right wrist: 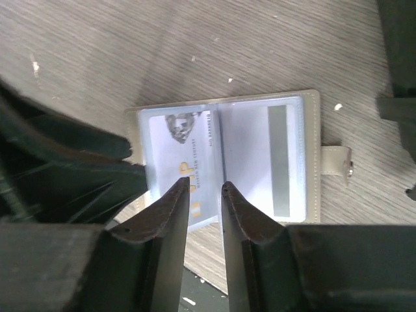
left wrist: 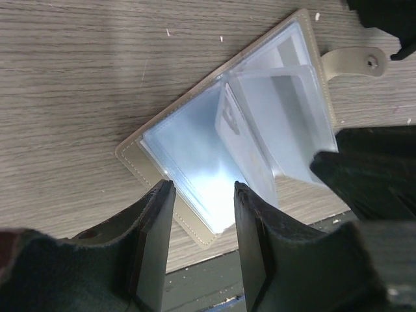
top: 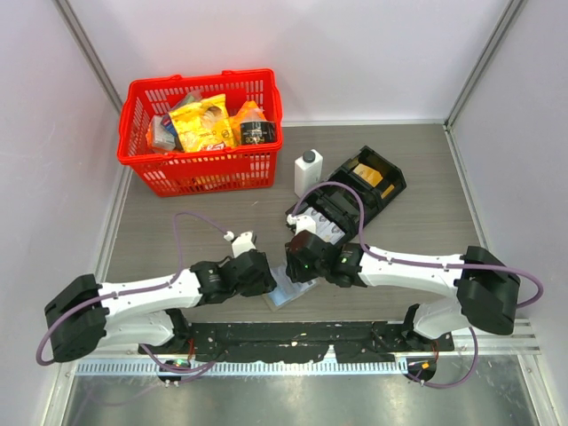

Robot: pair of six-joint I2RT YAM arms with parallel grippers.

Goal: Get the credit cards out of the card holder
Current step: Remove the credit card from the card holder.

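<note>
The whole table [top: 426, 169] is taken in by a fixed camera set high above and behind the arm bases [top: 302, 342]. It is tilted down and forward, and everything is seen from afar. The left wrist camera is mounted behind the left gripper [left wrist: 203, 188] and is aimed along its fingers, steeply down at the wood from very near. The right wrist camera is set likewise behind the right gripper [right wrist: 203, 185], close and pointed downward. The card holder [right wrist: 247, 156], lying just ahead of both sets of fingertips, is shared by all three views. In each wrist view, part of the other gripper is caught at the frame's side.
</note>
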